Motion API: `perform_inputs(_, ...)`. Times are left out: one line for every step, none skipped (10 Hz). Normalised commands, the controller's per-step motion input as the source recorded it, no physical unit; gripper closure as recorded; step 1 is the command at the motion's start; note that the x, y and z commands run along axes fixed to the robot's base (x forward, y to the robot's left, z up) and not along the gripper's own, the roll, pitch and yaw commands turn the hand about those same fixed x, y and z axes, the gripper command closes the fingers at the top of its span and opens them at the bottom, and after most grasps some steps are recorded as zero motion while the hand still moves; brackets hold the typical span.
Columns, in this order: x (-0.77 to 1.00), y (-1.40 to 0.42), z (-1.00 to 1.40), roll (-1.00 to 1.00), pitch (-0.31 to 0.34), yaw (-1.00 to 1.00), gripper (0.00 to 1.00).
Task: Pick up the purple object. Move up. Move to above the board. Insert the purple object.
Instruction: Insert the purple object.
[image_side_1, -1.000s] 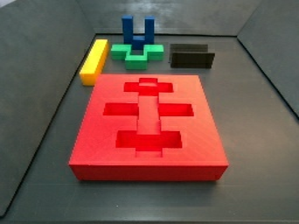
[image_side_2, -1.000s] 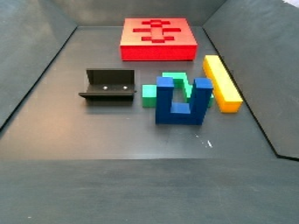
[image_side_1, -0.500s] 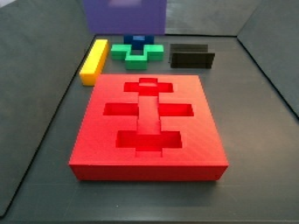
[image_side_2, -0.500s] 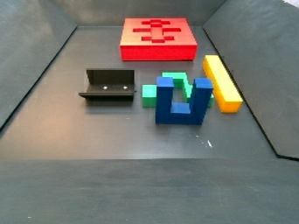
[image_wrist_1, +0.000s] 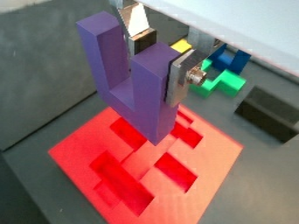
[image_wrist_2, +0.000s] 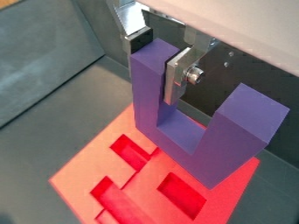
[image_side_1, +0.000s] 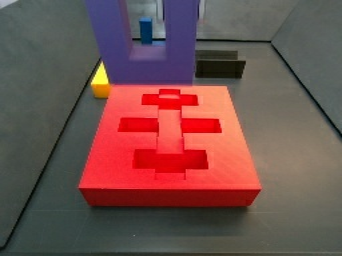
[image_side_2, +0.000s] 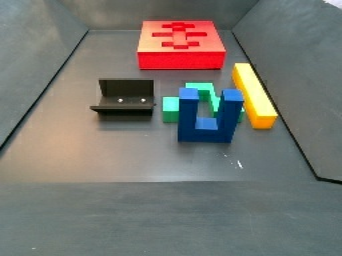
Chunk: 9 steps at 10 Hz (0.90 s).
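Clearly the pick-up and lift are done: the claw (image_wrist_1: 155, 54) is closed on the purple object (image_wrist_1: 135, 79), its silver finger (image_wrist_2: 177, 76) pressed flat against one upright arm, with the block's thick base hanging lowest beneath the claw. In both wrist views the board (image_wrist_1: 211, 171) lies directly below the held block, and its darker recessed cut-outs (image_wrist_1: 149, 162) spread out under the base; in a side view the purple object (image_side_1: 144, 55) hangs clear of the board (image_side_1: 170, 175), above its far end. The step in hand looks like the move to above the board, nearly finished, with insertion not yet begun. Next would come a fine sideways correction so the base sits squarely over the matching cut-out, then a straight, slow descent with the grip kept firm until the block seats. Beyond the claw, away from the board, stand the green block (image_side_2: 179, 105), the blue U piece (image_side_2: 211, 115), the yellow bar (image_side_2: 253, 93) and the fixture (image_side_2: 123, 98), all well clear of the descent path. Only the claw's fingertips show at the top of that side view.
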Motion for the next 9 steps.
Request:
perform_inputs(0.0, -0.21, -0.55, -0.21, -0.097, 0.0, 1.0)
perform_inputs(0.0, -0.23, -0.51, -0.2, -0.083, 0.0, 1.0)
perform_inputs(0.09, -0.5, -0.54, 0.05, -0.029, 0.03, 1.0)
perform_inputs(0.14, -0.62, -0.41, 0.21, -0.004, 0.07, 1.0)
perform_inputs(0.24, -0.59, -0.25, 0.28, 0.0, 0.1, 1.0)
perform_inputs(0.29, -0.54, -0.11, 0.38, 0.039, 0.03, 1.0)
perform_inputs(0.32, -0.52, -0.13, 0.41, 0.054, 0.04, 1.0)
perform_inputs(0.33, -0.47, -0.23, 0.32, 0.05, 0.09, 1.0)
perform_inputs(0.34, -0.24, -0.28, 0.18, 0.05, 0.18, 1.0)
